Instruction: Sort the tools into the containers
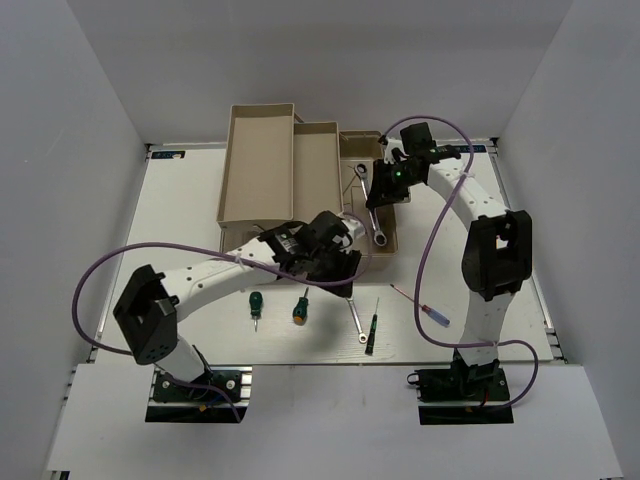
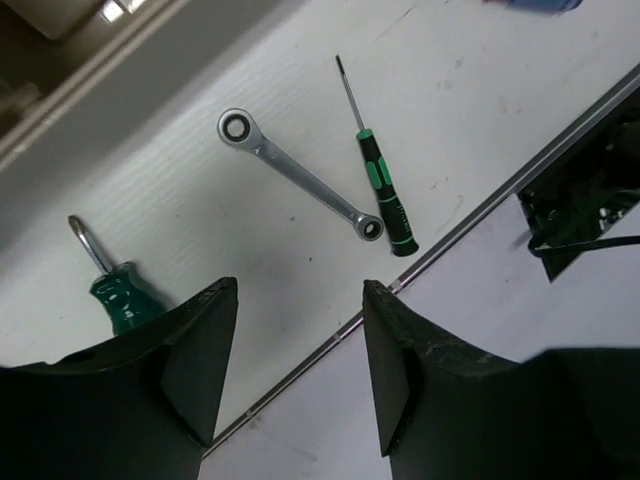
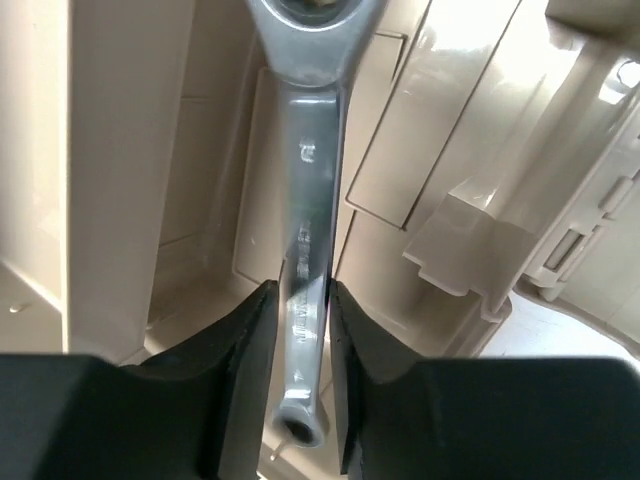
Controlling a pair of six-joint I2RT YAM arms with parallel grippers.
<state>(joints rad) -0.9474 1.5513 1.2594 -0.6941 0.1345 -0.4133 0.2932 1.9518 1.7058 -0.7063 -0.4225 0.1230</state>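
Observation:
My right gripper hangs over the beige base tub at the back. Its jaws press on both sides of a silver wrench, whose ring end points down into the tub. My left gripper hovers open and empty above the table's front middle. Below the left gripper lie a second silver wrench, a black precision screwdriver with green bands and a stubby green-handled screwdriver. Another stubby screwdriver and a red one with a blue handle lie on the table.
Two long beige trays stand side by side at the back, left of the tub. The table's metal front edge runs just beyond the black screwdriver. Purple cables loop off both arms.

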